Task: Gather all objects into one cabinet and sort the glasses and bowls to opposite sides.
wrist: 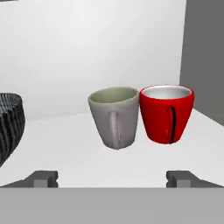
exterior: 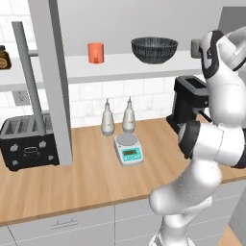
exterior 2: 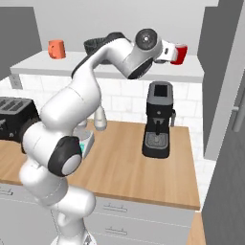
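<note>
The red cup (wrist: 166, 113) stands upright on the white shelf floor (wrist: 144, 159) of the open wall cabinet (exterior: 50, 72), close to the cabinet's right side wall, with the grey cup (wrist: 114, 116) just beside it on the left; in the hand view their rims look to be touching or nearly so. Both handles face the camera. Further left along the same shelf sits the dark mesh-patterned bowl (exterior: 154, 49), and beyond it, well apart, the orange cup (exterior: 95, 53).

The gripper (wrist: 113, 178) hovers in front of the two cups with its fingertips (wrist: 43, 178) spread wide and nothing between them. In the right base view the hand (exterior 2: 165, 51) is level with the shelf, right by the red cup.

Judged from this layout, the step in hand seems to be sorting: two cups are grouped at the right, the bowl sits in the middle, and the orange cup is alone at the left. The orange cup probably needs to join the others, or the bowl should move leftward. To do this well, the arm should back straight out without brushing the grey cup, clear the bowl's rim, and approach the next object level with the shelf.

Below, on the wooden counter (exterior: 86, 178), stand a coffee machine (exterior 2: 158, 119), a kitchen scale (exterior: 128, 149), two white bottles (exterior: 117, 116) and a toaster (exterior: 29, 142).
</note>
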Available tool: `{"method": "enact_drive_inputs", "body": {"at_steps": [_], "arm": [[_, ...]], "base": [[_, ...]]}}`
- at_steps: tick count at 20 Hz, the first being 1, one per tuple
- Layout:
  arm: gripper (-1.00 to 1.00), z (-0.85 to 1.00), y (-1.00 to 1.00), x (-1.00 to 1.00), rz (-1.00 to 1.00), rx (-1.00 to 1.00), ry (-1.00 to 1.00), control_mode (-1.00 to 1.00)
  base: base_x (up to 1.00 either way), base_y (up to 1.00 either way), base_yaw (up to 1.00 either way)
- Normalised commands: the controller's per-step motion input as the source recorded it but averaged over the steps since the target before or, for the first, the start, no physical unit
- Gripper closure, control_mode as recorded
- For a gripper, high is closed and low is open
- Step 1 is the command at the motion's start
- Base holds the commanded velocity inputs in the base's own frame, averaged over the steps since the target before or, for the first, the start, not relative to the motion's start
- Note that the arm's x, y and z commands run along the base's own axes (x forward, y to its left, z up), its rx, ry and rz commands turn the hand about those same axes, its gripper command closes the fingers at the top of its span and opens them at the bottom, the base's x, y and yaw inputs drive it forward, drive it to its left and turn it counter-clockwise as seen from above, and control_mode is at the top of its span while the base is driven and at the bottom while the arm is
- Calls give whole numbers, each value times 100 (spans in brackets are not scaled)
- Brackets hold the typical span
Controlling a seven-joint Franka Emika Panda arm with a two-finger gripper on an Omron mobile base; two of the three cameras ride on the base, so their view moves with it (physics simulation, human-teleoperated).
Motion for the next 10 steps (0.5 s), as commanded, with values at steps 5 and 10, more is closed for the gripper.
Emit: {"method": "enact_drive_inputs", "body": {"at_steps": [5, 10], "arm": [[-100, 15, 41, -99, 0, 0, 2, -100], [-100, 15, 62, -84, 0, -5, 12, -100]], "base": [[0, 0, 0], [0, 0, 0]]}}
